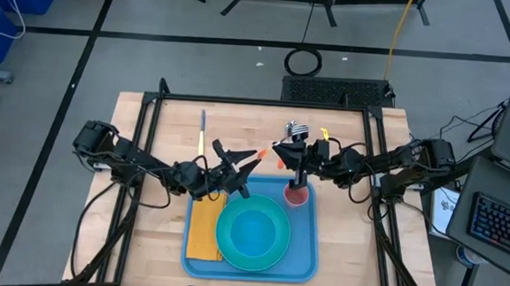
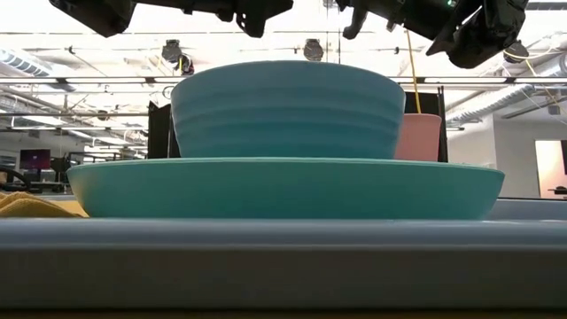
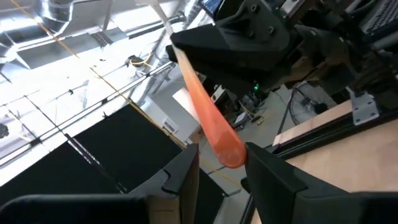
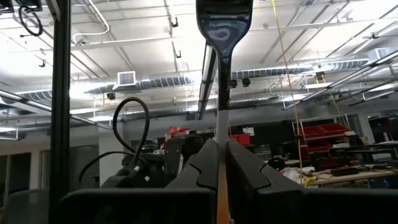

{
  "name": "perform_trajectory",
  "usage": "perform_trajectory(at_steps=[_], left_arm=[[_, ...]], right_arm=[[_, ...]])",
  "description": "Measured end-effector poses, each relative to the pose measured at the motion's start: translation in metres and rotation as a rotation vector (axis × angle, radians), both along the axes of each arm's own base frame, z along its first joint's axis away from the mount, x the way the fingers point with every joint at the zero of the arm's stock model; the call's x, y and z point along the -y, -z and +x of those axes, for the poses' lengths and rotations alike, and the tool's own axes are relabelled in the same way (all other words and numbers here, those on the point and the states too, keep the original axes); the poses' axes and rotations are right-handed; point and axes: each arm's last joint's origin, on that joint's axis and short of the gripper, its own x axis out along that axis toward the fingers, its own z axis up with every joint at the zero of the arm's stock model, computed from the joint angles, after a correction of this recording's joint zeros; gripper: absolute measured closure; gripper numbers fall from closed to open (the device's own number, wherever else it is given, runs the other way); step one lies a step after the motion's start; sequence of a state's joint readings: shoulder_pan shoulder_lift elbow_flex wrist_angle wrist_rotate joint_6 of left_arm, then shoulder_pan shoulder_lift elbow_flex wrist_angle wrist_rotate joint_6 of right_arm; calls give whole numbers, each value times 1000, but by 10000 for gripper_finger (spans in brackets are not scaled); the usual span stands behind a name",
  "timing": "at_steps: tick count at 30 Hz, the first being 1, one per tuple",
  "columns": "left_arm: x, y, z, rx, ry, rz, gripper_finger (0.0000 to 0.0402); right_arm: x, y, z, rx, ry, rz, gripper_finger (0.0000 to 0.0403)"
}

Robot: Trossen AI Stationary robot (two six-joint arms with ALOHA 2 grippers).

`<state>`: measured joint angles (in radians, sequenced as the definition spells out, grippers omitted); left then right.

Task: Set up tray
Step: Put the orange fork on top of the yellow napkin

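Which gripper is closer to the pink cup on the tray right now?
Right. The right gripper is up beside the pink cup, just behind the tray's far right corner. The left gripper hangs farther off, over the tray's far edge near the bowl.

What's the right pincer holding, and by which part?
The right pincer pinches an orange-handled utensil by its handle; the handle's free end sits at the left pincer.

Item count, table area: one tray (image 1: 305, 268) (light blue, rectangular); one turquoise plate (image 1: 227, 247); one blue bowl (image 1: 254, 232) on that plate; one pink cup (image 1: 296, 195); one yellow napkin (image 1: 203, 228); two orange utensils (image 3: 211, 118); one yellow-handled knife (image 1: 202, 131) lying on the wood; two grippers, left gripper (image 1: 236, 164) and right gripper (image 1: 283, 151).
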<state>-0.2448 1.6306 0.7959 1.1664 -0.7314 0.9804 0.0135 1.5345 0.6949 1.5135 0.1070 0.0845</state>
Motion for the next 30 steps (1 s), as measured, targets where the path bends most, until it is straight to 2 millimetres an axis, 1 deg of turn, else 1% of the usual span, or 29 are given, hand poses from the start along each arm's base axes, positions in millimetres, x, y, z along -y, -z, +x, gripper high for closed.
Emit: perform_trajectory(at_steps=[5, 21, 24, 30], left_arm=[[-1, 0, 0, 11, 3, -26, 270], [-1, 2, 1, -12, -2, -11, 274], [-1, 3, 1, -29, 0, -8, 300], [-2, 3, 1, -23, -27, -23, 384]], right_arm=[[0, 0, 0, -3, 0, 0, 399], [0, 3, 2, -31, -2, 8, 399], [0, 3, 2, -34, -2, 8, 399], [0, 2, 2, -28, 4, 3, 399]])
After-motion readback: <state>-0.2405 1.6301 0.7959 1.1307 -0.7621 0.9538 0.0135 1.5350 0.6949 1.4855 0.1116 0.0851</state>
